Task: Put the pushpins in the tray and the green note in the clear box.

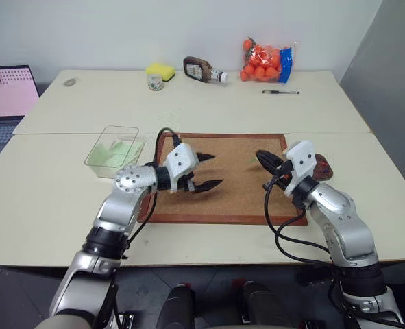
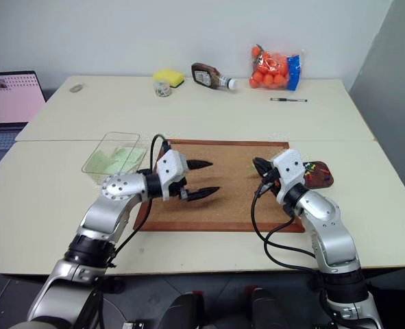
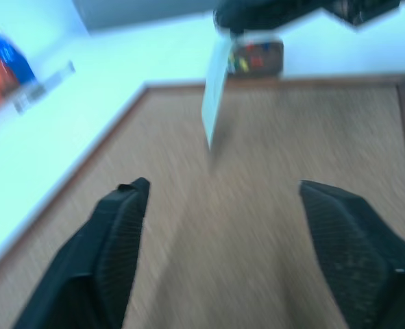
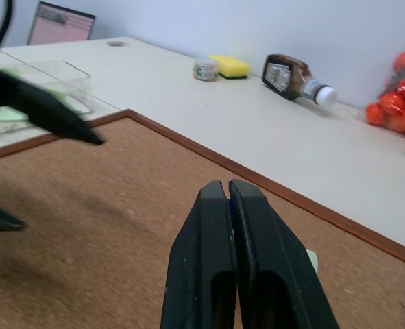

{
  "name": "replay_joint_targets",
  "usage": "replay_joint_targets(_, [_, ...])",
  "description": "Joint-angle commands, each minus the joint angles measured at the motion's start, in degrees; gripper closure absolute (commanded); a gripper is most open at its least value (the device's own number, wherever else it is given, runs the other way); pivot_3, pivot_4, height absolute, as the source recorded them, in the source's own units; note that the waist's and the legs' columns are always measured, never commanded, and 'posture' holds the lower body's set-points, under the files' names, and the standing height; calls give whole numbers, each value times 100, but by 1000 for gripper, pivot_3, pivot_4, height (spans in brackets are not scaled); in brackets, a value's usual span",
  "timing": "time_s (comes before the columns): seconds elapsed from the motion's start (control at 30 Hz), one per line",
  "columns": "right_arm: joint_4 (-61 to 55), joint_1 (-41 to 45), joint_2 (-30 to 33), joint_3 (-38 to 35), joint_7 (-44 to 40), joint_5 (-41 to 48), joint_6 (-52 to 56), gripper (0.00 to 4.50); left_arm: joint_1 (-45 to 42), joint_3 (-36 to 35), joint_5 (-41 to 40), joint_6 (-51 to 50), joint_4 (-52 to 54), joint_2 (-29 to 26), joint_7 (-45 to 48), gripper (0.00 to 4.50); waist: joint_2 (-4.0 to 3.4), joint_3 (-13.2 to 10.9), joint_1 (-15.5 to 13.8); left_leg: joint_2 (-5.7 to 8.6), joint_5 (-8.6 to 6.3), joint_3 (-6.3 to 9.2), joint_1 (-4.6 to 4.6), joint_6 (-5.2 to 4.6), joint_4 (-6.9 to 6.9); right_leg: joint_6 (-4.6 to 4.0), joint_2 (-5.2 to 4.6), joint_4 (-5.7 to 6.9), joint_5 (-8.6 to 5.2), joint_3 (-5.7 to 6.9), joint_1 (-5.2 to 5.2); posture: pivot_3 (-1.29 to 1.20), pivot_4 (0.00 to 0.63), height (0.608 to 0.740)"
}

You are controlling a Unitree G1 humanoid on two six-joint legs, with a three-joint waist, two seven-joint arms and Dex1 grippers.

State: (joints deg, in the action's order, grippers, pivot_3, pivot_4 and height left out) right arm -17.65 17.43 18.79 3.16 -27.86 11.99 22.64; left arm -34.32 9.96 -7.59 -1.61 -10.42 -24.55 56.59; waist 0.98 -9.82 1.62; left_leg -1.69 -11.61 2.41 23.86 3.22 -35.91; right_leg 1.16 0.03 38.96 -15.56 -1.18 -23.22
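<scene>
Left eye view: over a cork board (image 1: pixel 236 185), the left gripper (image 1: pixel 205 171) hovers with fingers spread wide, holding nothing. Right gripper (image 4: pixel 229 195) pinches a pale green note (image 3: pixel 214 89). Clear box (image 1: pixel 113 145) sits left of the board, dark tray (image 2: pixel 318 173) right.

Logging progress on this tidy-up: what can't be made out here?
Dark glossy oval tray: coloured pushpins too small to count, head views.
Pale green paper note: blurred, left wrist view; shut right gripper hides the pinch.
Clear plastic box: green contents indistinct through wall.
</scene>
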Motion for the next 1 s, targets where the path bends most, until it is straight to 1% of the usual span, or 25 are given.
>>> replay_joint_targets(0.03, [-445,226,25,25,-124,292,369,4500,-489,177,267,456,-597,277,-165,217,0,0,-1,0,0,0,0,0,0,0,0,0,0,1,0,0,150,740])
replay_joint_targets(0.2, [-654,395,-27,80,-102,499,738,4500,-977,274,468,807,-1426,707,-328,217,3,-2,10,0,0,2,1,0,-1,0,1,0,0,3,0,0,150,740])
replay_joint_targets(0.4, [-727,494,-79,83,-19,599,913,4500,-1287,381,683,1420,-2167,966,-373,217,4,-3,15,-1,-1,2,1,-1,0,0,4,0,0,3,-1,0,150,740])
replay_joint_targets(0.43, [-731,504,-86,80,-8,609,928,4500,-1324,377,698,1493,-2261,988,-372,573,5,-3,9,-1,-1,2,1,-1,0,0,4,0,0,3,-1,0,150,740])
replay_joint_targets(0.47, [-733,512,-95,75,4,616,942,4500,-1354,367,705,1554,-2340,1002,-368,615,5,-4,9,-1,-1,4,2,-1,0,0,4,0,0,6,-1,0,150,740])
replay_joint_targets(0.5, [-736,516,-105,66,16,619,951,4500,-1383,345,697,1594,-2418,1017,-365,912,5,-4,10,-1,-1,3,2,-1,-1,0,4,0,0,4,-1,0,150,740])
replay_joint_targets(0.63, [-737,523,-151,15,70,633,973,4500,-1470,264,668,1666,-2657,1040,-414,1643,6,-4,11,-1,-1,4,3,-1,0,0,4,0,0,5,-1,0,150,740])
replay_joint_targets(0.73, [-728,535,-164,-1,90,647,986,4500,-1513,192,595,1593,-2761,1074,-412,2366,6,-4,9,-1,-1,4,3,-1,-1,0,4,0,0,5,-1,0,150,740])
replay_joint_targets(0.83, [-720,543,-201,-25,115,671,1005,4500,-1532,191,612,1630,-2832,1075,-393,2951,6,-4,11,-1,-1,4,3,-1,-1,0,4,0,0,5,-1,0,150,740])
replay_joint_targets(0.87, [-721,544,-209,-25,121,672,1010,4500,-1526,198,637,1646,-2844,1072,-414,3250,6,-4,11,-1,-1,4,3,-1,0,0,4,0,0,6,-1,0,150,740])
replay_joint_targets(0.93, [-716,554,-226,-24,133,675,1022,4500,-1520,201,652,1667,-2872,1082,-429,3620,6,-4,12,-1,-1,4,3,-1,0,0,4,0,0,5,-1,0,150,740])
replay_joint_targets(0.97, [-715,557,-236,-26,143,682,1028,4500,-1516,203,653,1674,-2882,1088,-427,3720,6,-4,12,-1,-1,4,2,-1,0,0,4,1,0,5,-1,0,150,740])
replay_joint_targets(1.0, [-716,556,-246,-29,157,692,1034,4500,-1510,209,650,1678,-2887,1092,-411,3978,6,-4,12,-1,-1,4,3,-1,0,0,4,1,0,5,-1,0,150,740])
